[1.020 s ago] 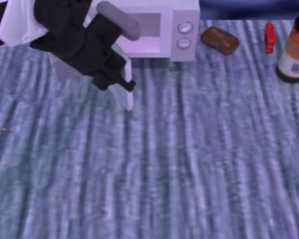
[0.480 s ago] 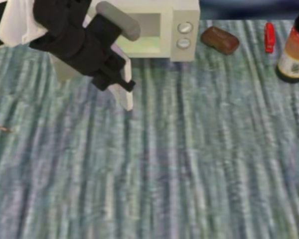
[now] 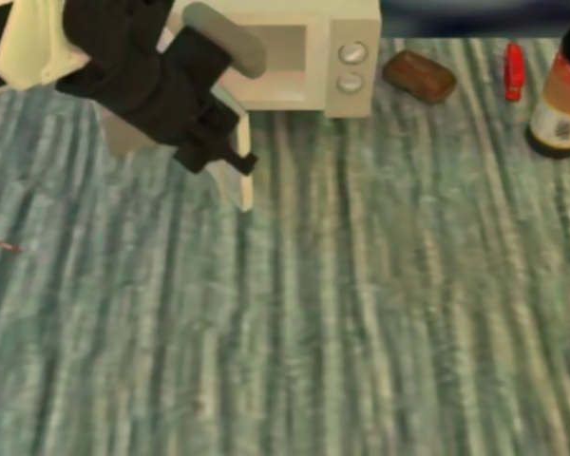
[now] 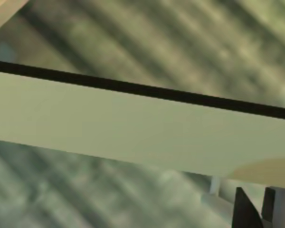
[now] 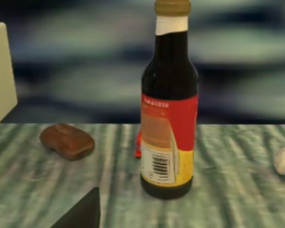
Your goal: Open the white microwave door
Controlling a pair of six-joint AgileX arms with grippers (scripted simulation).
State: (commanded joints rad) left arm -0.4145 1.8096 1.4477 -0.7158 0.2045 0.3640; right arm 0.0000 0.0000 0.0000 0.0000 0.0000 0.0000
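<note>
1. Reaching down at the far left of the table, our left gripper (image 3: 230, 157) sits against the outer edge of the white microwave door (image 3: 245, 185); our fingers (image 3: 247, 163) meet that edge, but we cannot tell how far apart they stand.
2. We see the white microwave door swung well out from the oven, standing on edge and pointing toward the near side of the table, with its free end just past our left gripper.
3. From our left wrist view, the door's pale edge (image 4: 133, 128) crosses the whole picture as a broad band with a dark line along one side, and the striped cloth shows on both sides of it.
4. We see the microwave (image 3: 351, 28) at the far edge of the table, its cavity (image 3: 275, 47) exposed and its two round knobs (image 3: 352, 66) on the panel at the right of the cavity.
5. Just right of the microwave lies a brown lump (image 3: 419, 76), then a small red object (image 3: 515, 70), then a dark bottle (image 3: 562, 90) with a red and yellow label at the right edge.
6. Our right wrist view looks at that bottle (image 5: 169, 104) standing upright, with the brown lump (image 5: 67, 141) near it.
7. Our right gripper does not show in the top view.
8. A striped grey-green tablecloth (image 3: 361, 313) covers the table.
</note>
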